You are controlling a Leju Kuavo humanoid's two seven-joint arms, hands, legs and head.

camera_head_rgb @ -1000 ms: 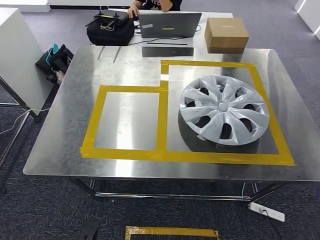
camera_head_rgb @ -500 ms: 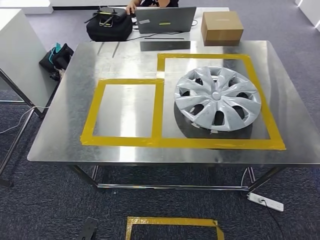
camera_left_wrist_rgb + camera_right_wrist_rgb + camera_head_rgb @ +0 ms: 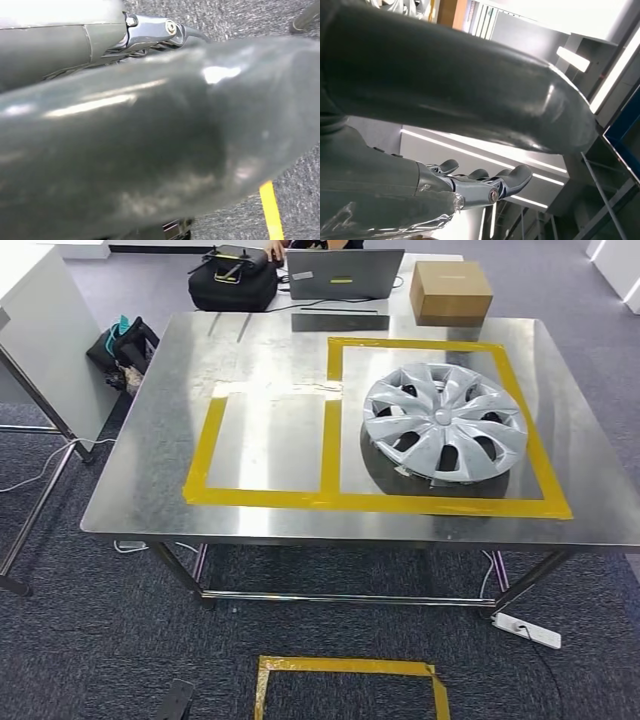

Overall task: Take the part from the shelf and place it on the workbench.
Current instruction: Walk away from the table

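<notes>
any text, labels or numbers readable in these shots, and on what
None can be read.
Laptop: a pale sticker and a yellow-green mark on its lid, too small to read.
Cardboard box: no print legible.
Wheel cover: centre cap shows no legible logo.

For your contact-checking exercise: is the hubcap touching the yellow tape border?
Apart. The head view shows bare metal all round the hubcap inside the yellow tape border.

Glossy metal workbench (image 3: 189, 360), matt silver plastic-looking hubcap (image 3: 445, 422), cardboard box (image 3: 450, 290)
</notes>
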